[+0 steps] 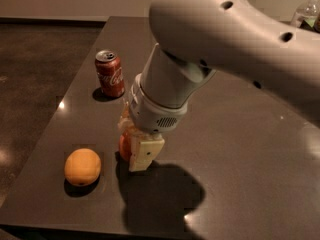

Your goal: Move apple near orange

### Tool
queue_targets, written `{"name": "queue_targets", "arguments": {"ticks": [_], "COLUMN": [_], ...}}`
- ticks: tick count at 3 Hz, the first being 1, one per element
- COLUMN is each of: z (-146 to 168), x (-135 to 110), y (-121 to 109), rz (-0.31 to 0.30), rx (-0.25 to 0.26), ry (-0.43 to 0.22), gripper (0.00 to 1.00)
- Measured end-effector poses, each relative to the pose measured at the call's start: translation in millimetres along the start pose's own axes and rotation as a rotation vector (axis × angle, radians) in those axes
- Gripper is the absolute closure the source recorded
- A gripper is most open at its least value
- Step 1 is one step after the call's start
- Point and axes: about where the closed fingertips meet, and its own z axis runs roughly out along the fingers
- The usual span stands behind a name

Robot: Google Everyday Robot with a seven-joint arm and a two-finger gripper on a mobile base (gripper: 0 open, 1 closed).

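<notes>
The orange (82, 166) lies on the dark table (240, 149) near its front left corner. My gripper (134, 146) points down just right of the orange, low over the table, and is shut on the apple (124, 146). Only a red sliver of the apple shows between the cream fingers (143, 154); the rest is hidden by the gripper and the big white arm. The apple sits about a hand's width from the orange.
A red Coca-Cola can (110, 73) stands upright behind the gripper, toward the table's left edge. A clear bottle (306, 11) shows at the far right corner. The table's left and front edges are close to the orange.
</notes>
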Motion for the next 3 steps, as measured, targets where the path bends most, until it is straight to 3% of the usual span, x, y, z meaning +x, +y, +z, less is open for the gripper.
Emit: {"name": "queue_targets", "arguments": {"ticks": [1,2,3], "z": [11,20,25], "x": [-6,-6,-5], "y": [-4,-9,-10], "rz": [0.007,0.022,0.033], "rx": [-0.002,0.004,0.008], "ry": [0.016,0.027,0.03], "gripper": [1.0,0.86,0.64]}}
